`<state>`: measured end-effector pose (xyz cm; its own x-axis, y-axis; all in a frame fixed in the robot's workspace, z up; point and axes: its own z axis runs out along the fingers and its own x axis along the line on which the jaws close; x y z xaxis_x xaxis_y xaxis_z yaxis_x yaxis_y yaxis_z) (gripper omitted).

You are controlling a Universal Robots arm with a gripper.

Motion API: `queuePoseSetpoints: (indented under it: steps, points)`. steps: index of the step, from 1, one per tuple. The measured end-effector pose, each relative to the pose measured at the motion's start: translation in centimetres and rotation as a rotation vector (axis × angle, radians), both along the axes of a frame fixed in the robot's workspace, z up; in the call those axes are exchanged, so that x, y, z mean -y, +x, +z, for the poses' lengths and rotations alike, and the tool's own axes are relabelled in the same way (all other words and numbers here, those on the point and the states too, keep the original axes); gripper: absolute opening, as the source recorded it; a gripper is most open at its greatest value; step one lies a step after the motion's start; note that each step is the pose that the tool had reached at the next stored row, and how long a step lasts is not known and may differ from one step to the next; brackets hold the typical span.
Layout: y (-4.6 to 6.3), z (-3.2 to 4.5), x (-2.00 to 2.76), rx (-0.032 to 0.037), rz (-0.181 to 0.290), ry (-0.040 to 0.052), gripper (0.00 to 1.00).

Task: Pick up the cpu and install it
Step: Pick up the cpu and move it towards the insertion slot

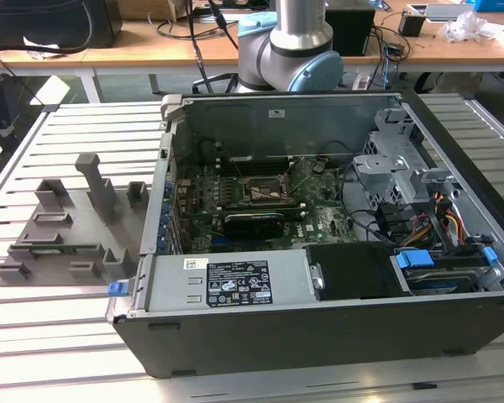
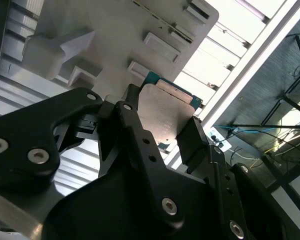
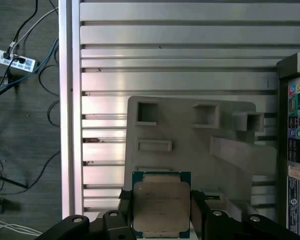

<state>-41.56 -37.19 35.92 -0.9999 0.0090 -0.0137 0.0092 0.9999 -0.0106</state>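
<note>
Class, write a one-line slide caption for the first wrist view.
End effector grips the cpu over the grey fixture tray on the slatted table.

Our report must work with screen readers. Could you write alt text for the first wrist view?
The gripper holds the cpu by two opposite edges, its silver top facing the camera. Beyond it the grey fixture tray lies on a slatted metal table, with the computer case beside the tray. A power strip lies on the dark floor past the table's edge.

cpu point(image 2: 165, 110) partly hidden behind hand point(image 2: 160, 125), arm point(image 1: 298, 42) upper part cut off
</note>
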Motion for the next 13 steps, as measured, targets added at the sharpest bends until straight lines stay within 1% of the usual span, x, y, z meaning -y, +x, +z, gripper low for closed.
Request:
queuePoseSetpoints:
  steps: [3,4,6,10,11,12,13]
  points:
    - [0.0,0.43,0.00,-0.0001,0.000,0.0003,0.55]
    - [0.0,0.69,0.00,-0.0001,0.000,0.0006,0.55]
    - [0.0,0.93,0.00,0.0000,0.000,0.0017,0.55]
    - [0.0,1.64,0.00,0.0000,0.000,0.0049,0.55]
    - [0.0,2.14,0.00,0.0000,0.000,0.0057,0.55]
    - [0.0,2.89,0.00,-0.0001,0.000,0.0061,0.55]
    - [0.0,3.35,0.00,-0.0001,0.000,0.0063,0.55]
